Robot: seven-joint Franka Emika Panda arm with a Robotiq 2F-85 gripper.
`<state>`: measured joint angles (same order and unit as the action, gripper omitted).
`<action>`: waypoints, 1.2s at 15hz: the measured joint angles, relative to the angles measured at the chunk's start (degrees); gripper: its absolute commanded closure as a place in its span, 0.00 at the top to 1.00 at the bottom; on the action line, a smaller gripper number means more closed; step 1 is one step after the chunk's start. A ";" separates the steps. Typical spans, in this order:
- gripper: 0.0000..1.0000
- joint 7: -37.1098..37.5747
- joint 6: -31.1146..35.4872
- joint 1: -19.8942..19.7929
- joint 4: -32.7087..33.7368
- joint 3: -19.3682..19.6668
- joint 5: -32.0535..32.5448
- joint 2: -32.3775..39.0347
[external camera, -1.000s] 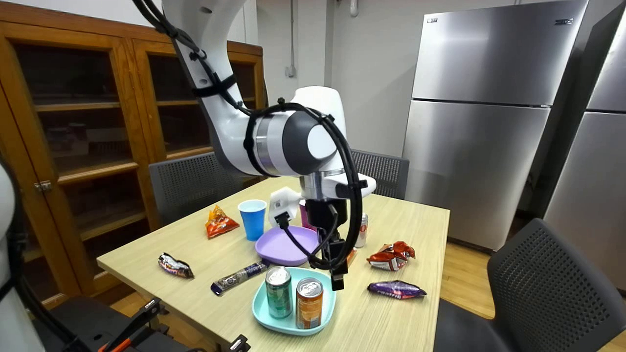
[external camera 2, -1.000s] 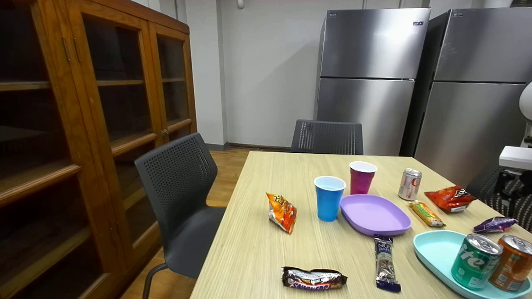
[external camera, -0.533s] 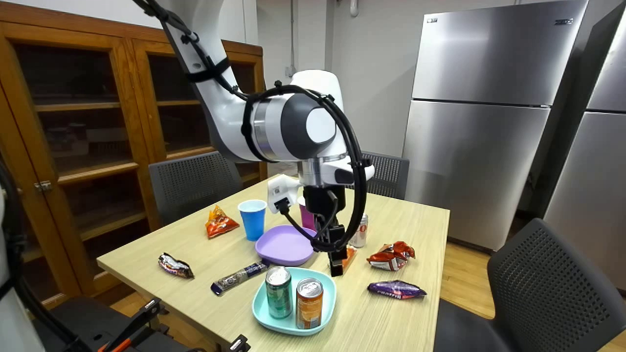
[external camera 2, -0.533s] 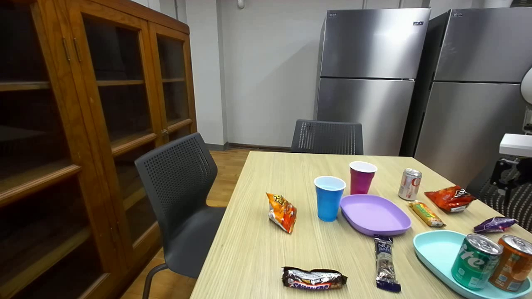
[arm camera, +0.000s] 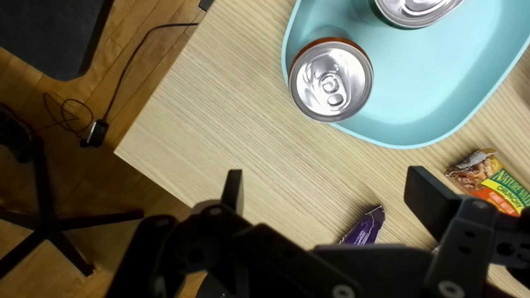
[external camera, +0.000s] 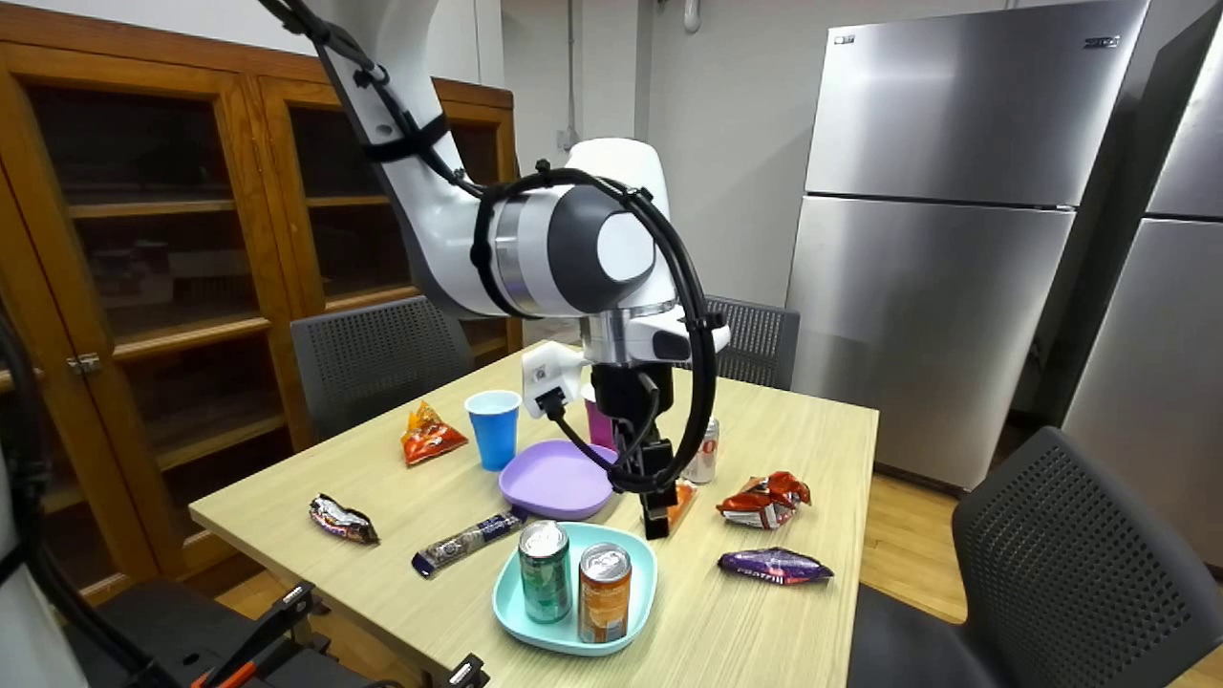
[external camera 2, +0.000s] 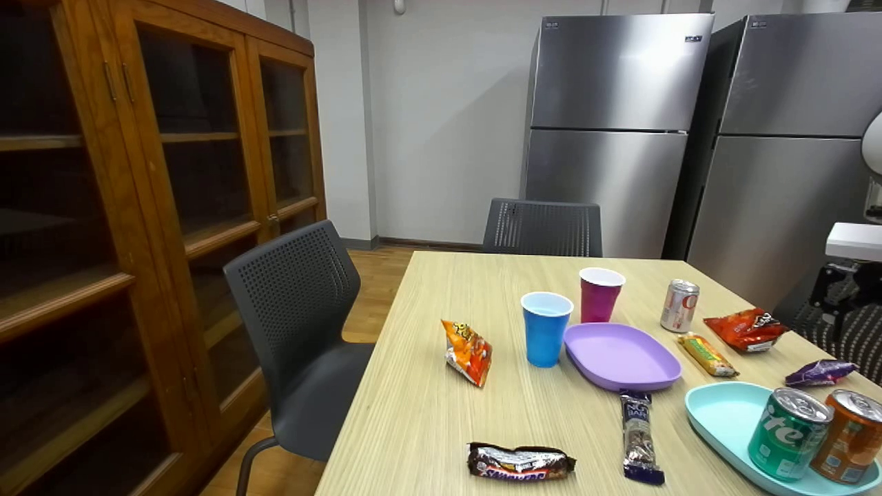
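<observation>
The gripper point(arm camera: 330, 190) hangs above the table point(external camera 2: 413, 427), its jaws spread wide and holding nothing. In the wrist view a purple snack packet point(arm camera: 366, 229) shows between them, partly hidden by the gripper; it lies on the table near the edge opposite the wooden cabinet point(external camera: 253, 225).

Near the gripper in an exterior view is a teal tray point(external camera: 597, 535), close to the table corner that the wrist view shows. An orange can point(arm camera: 331, 80) and a green can point(external camera: 545, 571) stand upright in it, apart from each other, the orange one nearer that corner.

Farther in from the corner, a granola bar point(external camera 2: 708, 355) lies between a purple plate point(external camera 2: 622, 357) and a red snack bag point(external camera 2: 746, 331), which sits near the edge opposite the cabinet. A silver-white can point(external camera 2: 680, 306) stands upright by the end of the bar.

A blue cup point(external camera 2: 548, 334) and a magenta cup point(external camera 2: 601, 300) stand upright beside the plate. A nut bar point(external camera 2: 641, 437) points away from the plate, opposite the far edge. Toward the cabinet-side edge lie an orange snack bag point(external camera 2: 468, 351) and a chocolate bar point(external camera: 344, 519).

Grey chairs point(external camera: 1089, 554) stand around the table, with two steel fridges point(external camera 2: 613, 172) beyond.
</observation>
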<state>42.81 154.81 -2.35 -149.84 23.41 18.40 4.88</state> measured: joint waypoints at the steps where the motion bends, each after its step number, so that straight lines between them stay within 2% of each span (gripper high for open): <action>1: 1.00 -0.03 0.38 -0.42 0.04 -0.74 0.00 0.12; 5: 1.00 -0.28 1.97 -0.81 1.61 -3.24 0.09 2.15; 10: 1.00 -1.98 2.30 -0.27 7.61 -4.86 0.40 8.76; 14: 1.00 -7.53 2.87 0.13 12.96 -5.36 -0.05 14.68; 18: 1.00 -16.72 4.87 0.03 17.27 -6.92 -4.02 19.91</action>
<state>26.09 159.68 -2.33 -132.56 16.49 14.38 24.79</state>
